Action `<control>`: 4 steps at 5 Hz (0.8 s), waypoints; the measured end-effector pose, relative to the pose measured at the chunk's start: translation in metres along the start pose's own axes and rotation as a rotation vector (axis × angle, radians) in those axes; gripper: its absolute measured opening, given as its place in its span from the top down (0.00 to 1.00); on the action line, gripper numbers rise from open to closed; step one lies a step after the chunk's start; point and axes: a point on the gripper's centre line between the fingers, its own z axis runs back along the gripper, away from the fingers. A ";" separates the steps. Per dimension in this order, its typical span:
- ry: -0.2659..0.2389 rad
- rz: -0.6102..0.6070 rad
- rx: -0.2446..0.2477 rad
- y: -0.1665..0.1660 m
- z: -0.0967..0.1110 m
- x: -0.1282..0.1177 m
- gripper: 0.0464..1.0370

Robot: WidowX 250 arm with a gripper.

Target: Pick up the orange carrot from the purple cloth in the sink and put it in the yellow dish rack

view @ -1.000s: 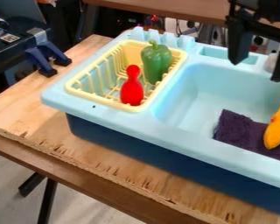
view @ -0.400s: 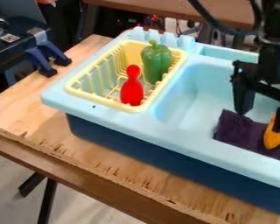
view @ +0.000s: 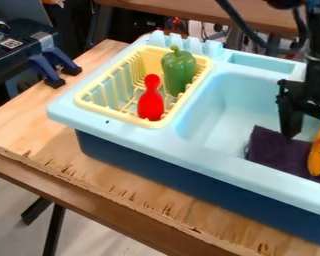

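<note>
Close by spread claw [view: 309, 144], yellow toy [view: 317, 161], on purple cloth [view: 271, 146]

Single camera view looks down at slant from above near edge of wooden table [view: 122, 185], facing across toy sink [view: 209, 162] toward brown tabletop [view: 169, 7] at top of frame. Camera stands fairly near: sink runs off right edge, floor [view: 96, 230] shows at lower left.
</note>
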 end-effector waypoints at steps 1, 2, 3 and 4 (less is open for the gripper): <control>-0.022 0.009 -0.042 -0.002 -0.007 0.011 0.03; -0.032 0.007 -0.059 -0.007 -0.010 0.016 0.08; -0.038 0.008 -0.065 -0.007 -0.010 0.017 0.32; -0.049 0.006 -0.065 -0.005 -0.011 0.018 0.53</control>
